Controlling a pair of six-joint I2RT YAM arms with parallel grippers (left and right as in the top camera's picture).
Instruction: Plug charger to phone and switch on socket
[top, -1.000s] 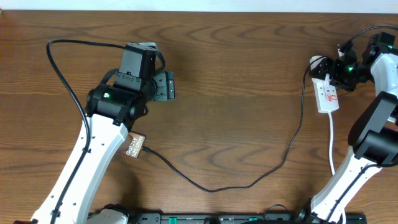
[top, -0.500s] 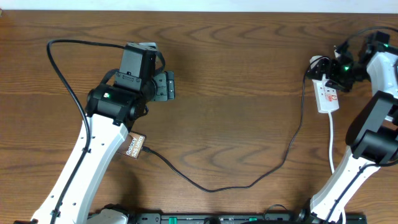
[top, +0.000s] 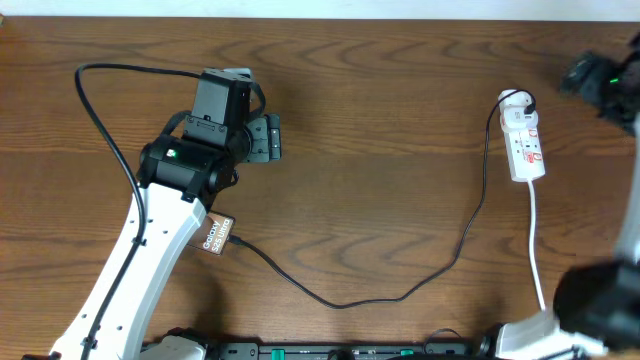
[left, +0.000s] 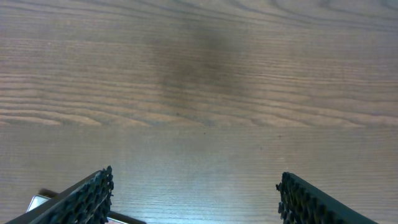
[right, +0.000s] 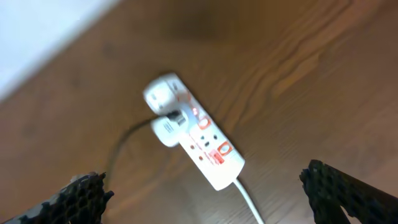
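- A dark wooden table (top: 380, 110) with two robot arms at work on charging a small, flat, brownish-grey smartphone (top: 217, 236) with white lettering. It lies near the front left, partly under the white link of the left arm (top: 150, 260).
- A long, thin black charger cable (top: 400, 295) runs from the smartphone's edge in a low loop across the table and up to a small white elongated power strip (top: 524, 148) with red switch marks at the far right. A white cord (top: 536, 240) trails from the strip toward the front edge.
- The cable's tip meets the smartphone's edge and looks seated, so the plugging step appears done. The joint is too small to confirm.
- The left gripper (top: 272, 138) hangs well apart from the smartphone, its jaws wide and holding nothing; only bare wood shows between them in the wrist view.
- The right gripper (right: 204, 177) is spread wide and empty above the power strip, without touching it. The arm is a blur at the table's right edge.
- Whether the strip's switch is on cannot be read from the soft, tilted wrist view. If it is not, that press is all that remains.
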